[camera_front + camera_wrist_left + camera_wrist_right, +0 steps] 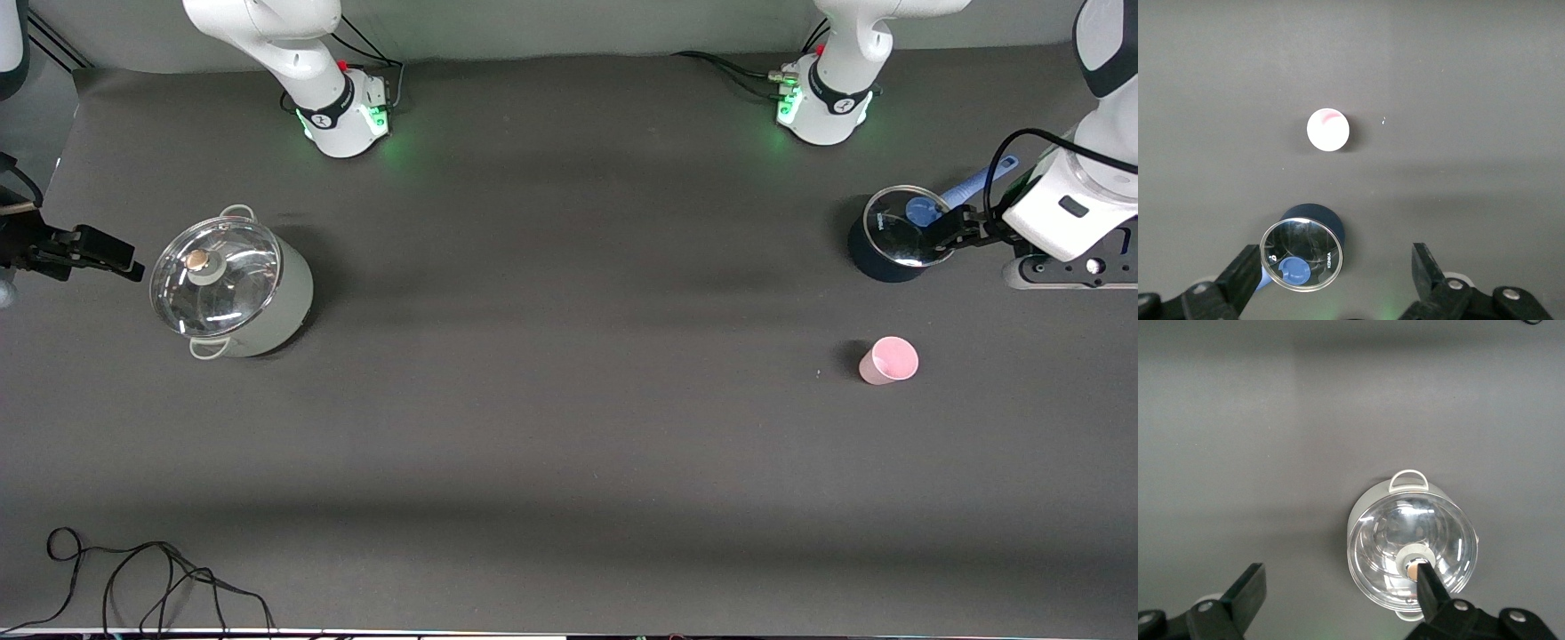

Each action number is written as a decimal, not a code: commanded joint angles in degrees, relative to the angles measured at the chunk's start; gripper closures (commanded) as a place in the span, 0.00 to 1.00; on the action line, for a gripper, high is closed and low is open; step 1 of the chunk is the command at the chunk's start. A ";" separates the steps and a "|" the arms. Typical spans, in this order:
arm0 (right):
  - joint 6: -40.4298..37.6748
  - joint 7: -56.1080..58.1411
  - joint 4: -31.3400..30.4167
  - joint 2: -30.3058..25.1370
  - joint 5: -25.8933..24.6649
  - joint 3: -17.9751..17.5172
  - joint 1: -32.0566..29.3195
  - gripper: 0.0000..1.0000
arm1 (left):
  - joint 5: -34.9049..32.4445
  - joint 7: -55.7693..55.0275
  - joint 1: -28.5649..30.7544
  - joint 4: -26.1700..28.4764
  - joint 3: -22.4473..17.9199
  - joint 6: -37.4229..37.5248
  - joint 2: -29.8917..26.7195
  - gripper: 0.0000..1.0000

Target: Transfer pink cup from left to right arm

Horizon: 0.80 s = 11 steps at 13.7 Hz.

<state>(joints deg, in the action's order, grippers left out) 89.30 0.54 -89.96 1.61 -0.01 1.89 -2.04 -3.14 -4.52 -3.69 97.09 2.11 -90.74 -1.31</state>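
Standing upright on the table, the cup [887,360] has its long axis vertical and its open mouth pointing up; it sits at the lower right of the front view, toward my left arm's end of the table, touching nothing. In my left wrist view the cup [1328,129] shows as a pale round rim just above the middle of the frame.

My left hand [953,233] hangs at the right edge of the front view over the small dark pot [892,238], its fingers [1245,273] spread wide with nothing between them. That pot carries a glass lid and has a blue handle [981,184]; it stands farther from the front camera than the cup, and well apart from it.

My right hand [107,253] waits at the left edge of the front view, just beside the big white pot [233,283], fingers [1251,588] likewise wide apart and empty. That pot has a glass lid with a knob [1413,570].

A black cable [133,578] lies in the lower left corner.
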 commanded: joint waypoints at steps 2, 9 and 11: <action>1.31 0.86 0.84 0.24 0.10 0.31 0.02 0.00 | 0.42 0.13 -0.27 -0.59 -0.44 0.92 0.16 0.00; 1.66 0.78 1.28 0.15 0.10 0.22 0.10 0.00 | 0.42 0.13 -0.27 -0.59 -0.44 0.92 0.17 0.00; 1.32 0.69 1.81 0.06 0.19 0.13 0.10 0.00 | 0.42 0.13 -0.18 -0.59 -0.44 0.83 0.17 0.00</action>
<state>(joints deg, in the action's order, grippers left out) 91.02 0.54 -89.58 1.61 -0.01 1.97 -2.04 -3.14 -4.52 -3.68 97.10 1.97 -90.72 -1.27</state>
